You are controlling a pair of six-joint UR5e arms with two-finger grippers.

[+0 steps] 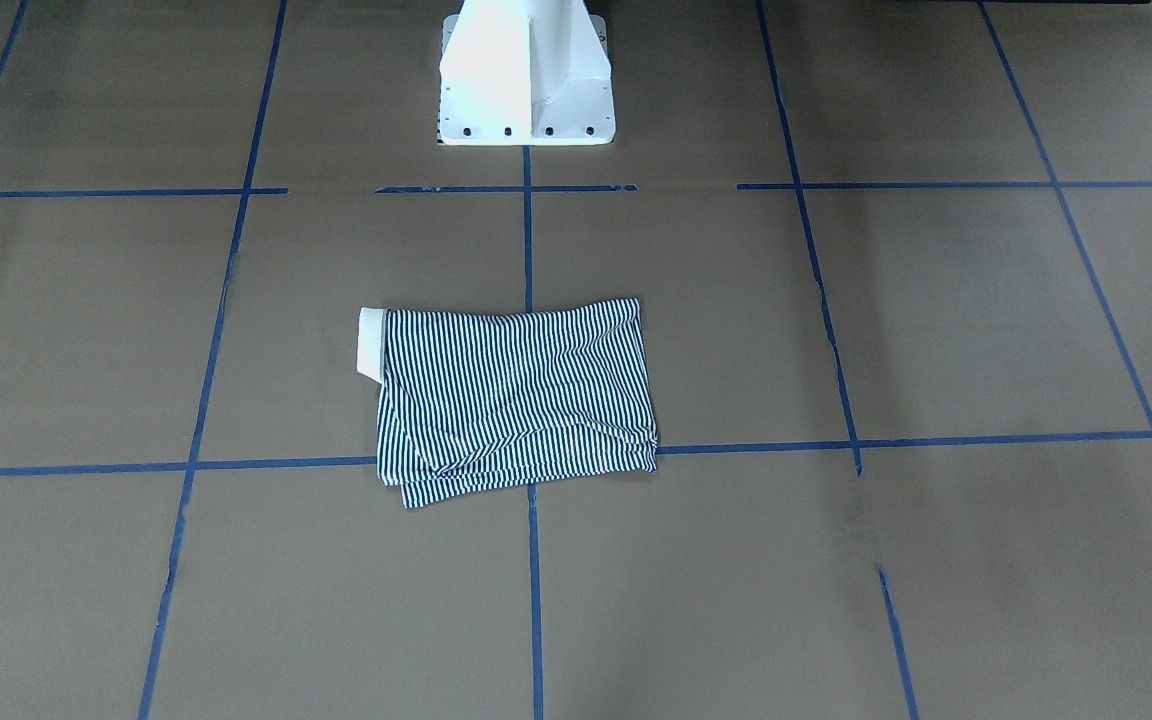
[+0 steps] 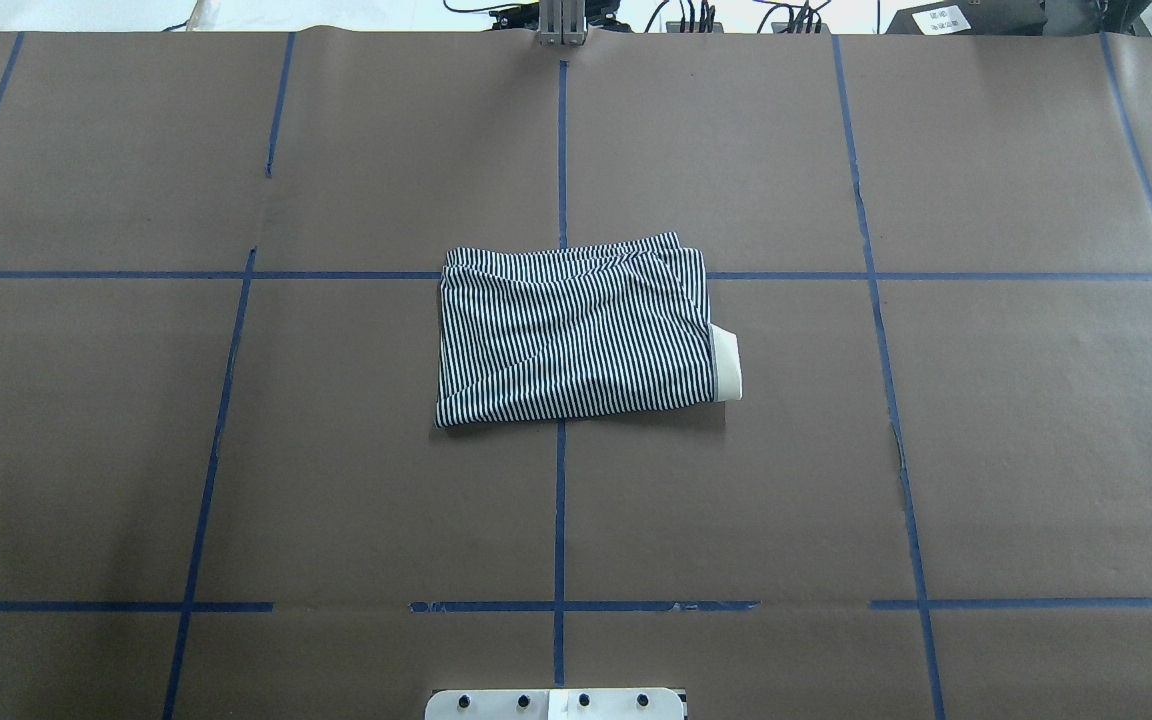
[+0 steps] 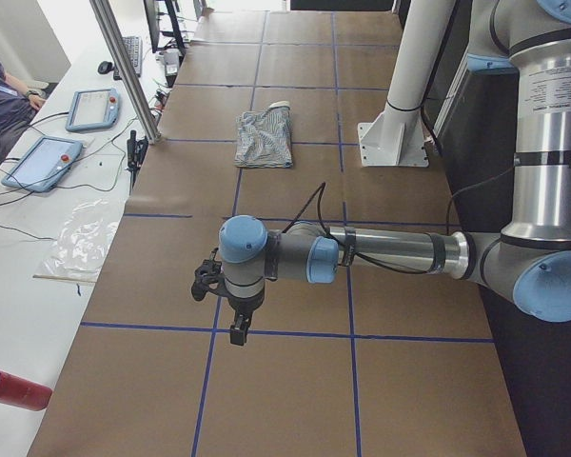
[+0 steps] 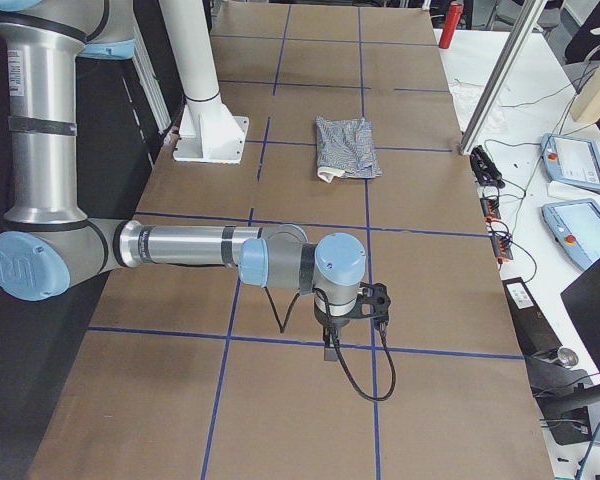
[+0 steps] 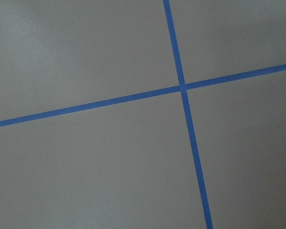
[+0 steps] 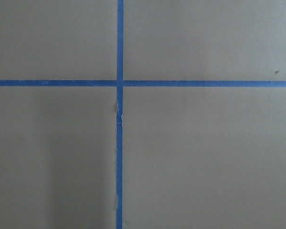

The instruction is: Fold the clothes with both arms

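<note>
In the overhead view the worktop (image 2: pixel 1036 450) carries the polo shirt (image 2: pixel 576 335) at mid-frame, across the centre tape line (image 2: pixel 561 520). It is folded into a compact rectangle whose long axis runs left to right, with the cream collar (image 2: pixel 728 365) poking out at the right end.

Neither arm enters that view. From the left side camera, the left arm (image 3: pixel 390 252) stretches across the foreground, its left fingers (image 3: pixel 236 333) hanging over bare paper, well apart from the shirt at upper middle. The right arm (image 4: pixel 190 245) mirrors it, right fingers (image 4: pixel 330 348) equally distant. I cannot tell whether either pair is open or closed.

The right arm is on the collar side. Nothing lies between either arm and the shirt, and the fold looks about finished.
</note>
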